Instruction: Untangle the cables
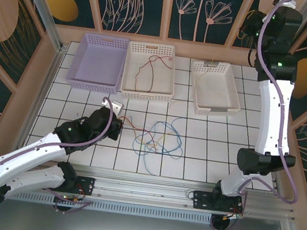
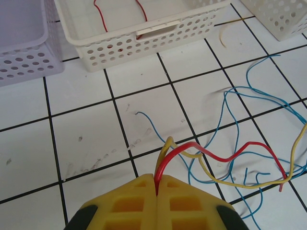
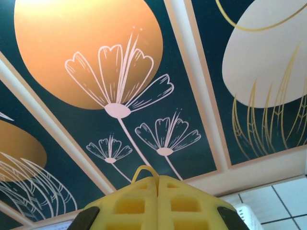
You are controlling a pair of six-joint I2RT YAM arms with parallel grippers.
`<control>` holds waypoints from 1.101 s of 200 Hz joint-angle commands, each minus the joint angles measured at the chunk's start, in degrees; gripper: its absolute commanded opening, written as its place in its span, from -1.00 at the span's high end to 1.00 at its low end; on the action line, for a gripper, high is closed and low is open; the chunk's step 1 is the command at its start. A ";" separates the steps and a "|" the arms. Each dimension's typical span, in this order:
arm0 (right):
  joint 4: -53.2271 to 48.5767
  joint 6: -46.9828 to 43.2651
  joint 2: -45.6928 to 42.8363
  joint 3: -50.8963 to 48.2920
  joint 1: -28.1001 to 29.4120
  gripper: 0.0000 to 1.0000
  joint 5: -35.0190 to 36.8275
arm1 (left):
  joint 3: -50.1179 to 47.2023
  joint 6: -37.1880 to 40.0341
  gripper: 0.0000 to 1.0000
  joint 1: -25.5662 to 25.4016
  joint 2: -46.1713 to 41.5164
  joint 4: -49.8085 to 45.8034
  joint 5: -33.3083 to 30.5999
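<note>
A loose tangle of cables (image 1: 158,140) in blue, red and yellow lies on the white tiles at mid-table. My left gripper (image 1: 119,126) sits low at the tangle's left edge. In the left wrist view it (image 2: 157,178) is shut on a red cable (image 2: 225,155), and a yellow cable (image 2: 211,176) rises from the same tips. Blue cables (image 2: 230,110) spread beyond. Another red cable (image 1: 148,71) lies in the middle basket. My right gripper (image 1: 253,26) is raised high at the back right, shut (image 3: 157,178) on a small loop of yellow cable (image 3: 144,168).
Three perforated baskets stand in a row at the back: lilac (image 1: 95,84), white in the middle (image 1: 146,96) and white on the right (image 1: 216,109). A short yellow cable end (image 2: 221,36) lies by the middle basket. Patterned walls enclose the table.
</note>
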 commanded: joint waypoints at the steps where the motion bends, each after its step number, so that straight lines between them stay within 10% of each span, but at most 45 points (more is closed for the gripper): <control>1: 1.94 2.15 -1.18 5.32 0.09 1.00 -3.11 | -0.45 0.94 1.00 0.60 0.39 1.14 0.36; 77: 7.83 6.95 -4.72 11.79 1.61 1.00 -13.40 | -0.42 1.03 1.00 1.16 1.49 1.31 0.77; 220: 6.97 1.11 1.51 1.31 -3.65 1.00 -5.53 | -0.55 1.37 1.00 1.86 1.54 1.67 1.98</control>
